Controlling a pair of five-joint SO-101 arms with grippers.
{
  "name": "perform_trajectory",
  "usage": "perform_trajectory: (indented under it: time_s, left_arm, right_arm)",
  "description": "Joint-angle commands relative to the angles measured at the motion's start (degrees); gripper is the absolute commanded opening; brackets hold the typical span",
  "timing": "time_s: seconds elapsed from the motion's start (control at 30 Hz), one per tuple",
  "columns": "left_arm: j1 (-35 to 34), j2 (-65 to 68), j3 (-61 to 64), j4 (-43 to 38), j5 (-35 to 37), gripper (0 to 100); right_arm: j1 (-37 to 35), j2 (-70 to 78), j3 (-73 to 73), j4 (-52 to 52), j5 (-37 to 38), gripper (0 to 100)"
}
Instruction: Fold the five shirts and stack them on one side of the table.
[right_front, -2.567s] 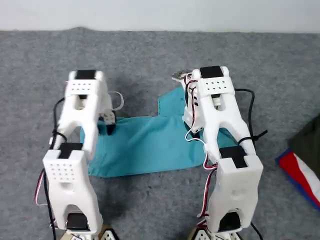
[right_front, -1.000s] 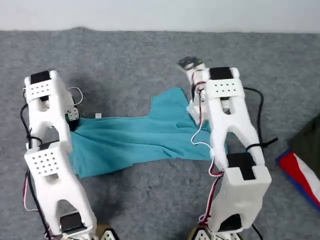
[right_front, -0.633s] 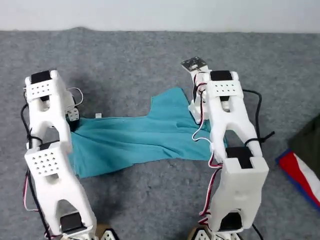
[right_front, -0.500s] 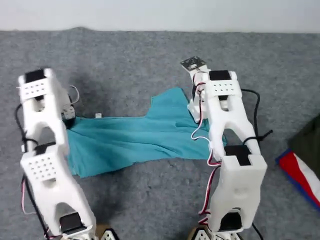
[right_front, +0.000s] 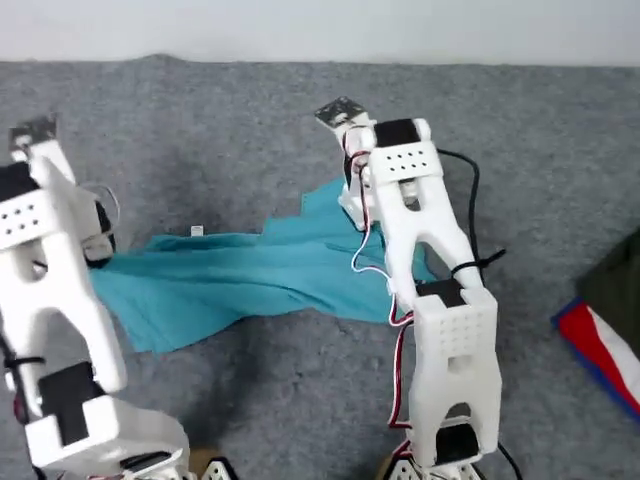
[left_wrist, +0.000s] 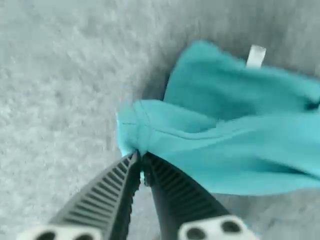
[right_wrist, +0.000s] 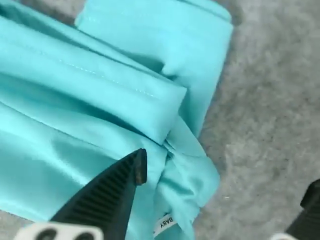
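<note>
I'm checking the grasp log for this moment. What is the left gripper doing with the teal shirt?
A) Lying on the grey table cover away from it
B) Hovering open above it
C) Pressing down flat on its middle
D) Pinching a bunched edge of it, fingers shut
D: in the left wrist view the left gripper has its fingers closed together on a gathered edge of the teal shirt.

Robot test bench in a lab or hobby workspace

Two white plastic arms (right_front: 440, 300) with loose wires (right_front: 401, 352) stand on a table covered in grey felt (right_front: 230, 110) against a plain white wall (right_front: 320, 25). A teal shirt (right_front: 250, 280) lies between them, and other clothing (right_front: 605, 310) sits at the edge.
</note>
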Motion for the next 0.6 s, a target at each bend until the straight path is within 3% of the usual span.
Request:
perform_trajectory:
  time_s: [0.0, 0.33, 0.4, 0.57]
  left_arm:
    - [-0.44, -3.43, 6.46, 0.7, -1.93, 1]
    - [-0.44, -2.55, 8.4, 1.23, -1.93, 1]
    - [-0.53, -2.64, 8.4, 1.67, -1.93, 1]
    - [-0.53, -2.46, 8.48, 1.76, -1.93, 1]
  right_arm:
    - [1.01, -1.8, -6.86, 2.95, -0.62, 47.1]
    - [-6.81, 6.55, -9.85, 1.71, -1.76, 46.7]
    - [-6.81, 9.19, -9.85, 1.1, -1.76, 42.1]
    - [-6.55, 13.41, -9.93, -0.22, 1.93, 18.0]
